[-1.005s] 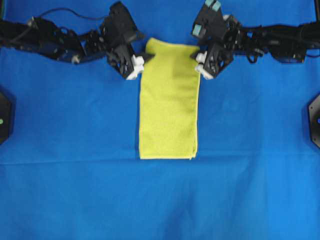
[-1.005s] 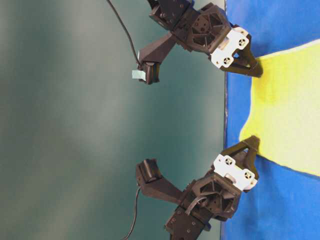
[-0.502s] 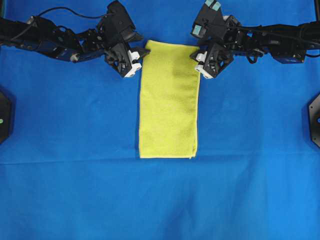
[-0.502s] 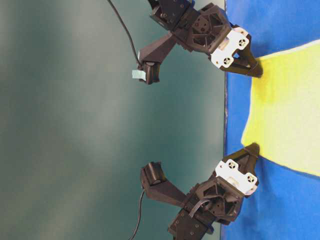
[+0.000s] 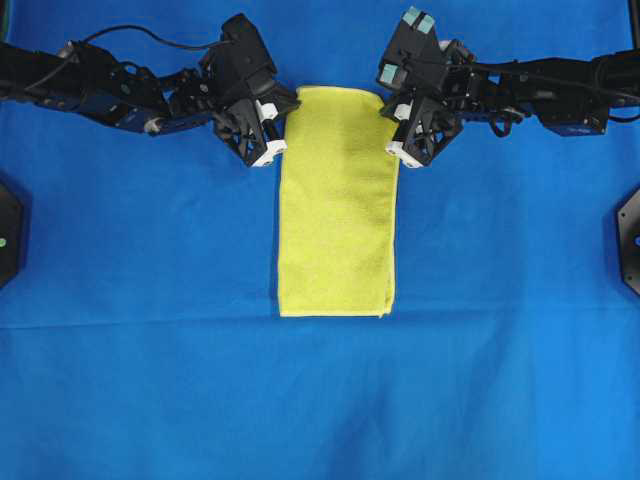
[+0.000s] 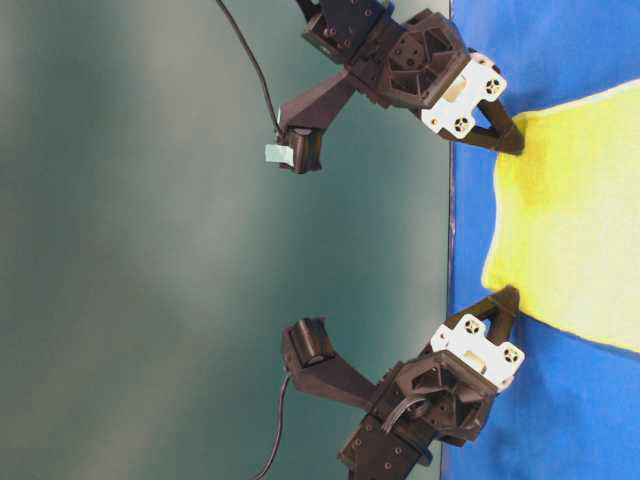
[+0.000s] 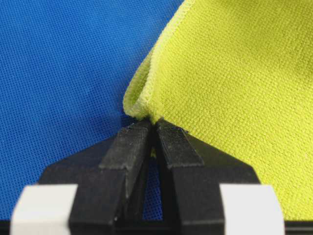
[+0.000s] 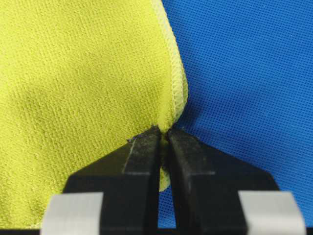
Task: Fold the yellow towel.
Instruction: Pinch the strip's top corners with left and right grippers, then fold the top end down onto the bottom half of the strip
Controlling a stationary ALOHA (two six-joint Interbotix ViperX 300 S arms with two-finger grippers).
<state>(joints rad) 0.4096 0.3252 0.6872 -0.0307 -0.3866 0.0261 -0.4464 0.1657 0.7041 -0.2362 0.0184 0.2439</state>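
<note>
The left gripper [image 7: 155, 125] is clenched on one far corner of the bright yellow microfibre towel [image 5: 337, 200], which lies half-folded lengthwise mid-table on the blue table cloth [image 5: 150, 300]. The right gripper [image 8: 164, 132] pinches the opposite corner. Uneven lifting could skew the fold; either thin pinch might slip. No containers show

yellow towel [image 5: 338, 200] | folded into long narrow strip | flat on blue cloth | far corners pinched
</note>
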